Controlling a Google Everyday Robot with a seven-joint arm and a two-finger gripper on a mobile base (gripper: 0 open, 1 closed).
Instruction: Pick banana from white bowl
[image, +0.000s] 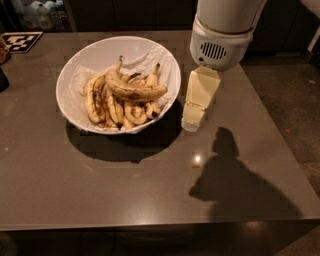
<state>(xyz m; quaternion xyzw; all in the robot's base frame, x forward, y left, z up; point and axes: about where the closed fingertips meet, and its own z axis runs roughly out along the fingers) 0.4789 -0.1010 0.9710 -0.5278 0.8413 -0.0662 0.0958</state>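
A wide white bowl lined with crumpled white paper stands on the dark table, left of centre. The banana, long, curved and brown-speckled, lies on top of a bunch of shorter dark-streaked bananas in the bowl. My gripper hangs from the white arm housing just right of the bowl's right rim, above the table and level with the bowl. It points down and holds nothing.
A black-and-white marker tag lies at the table's far left corner. A dark object sits at the left edge. The table's right edge borders speckled floor.
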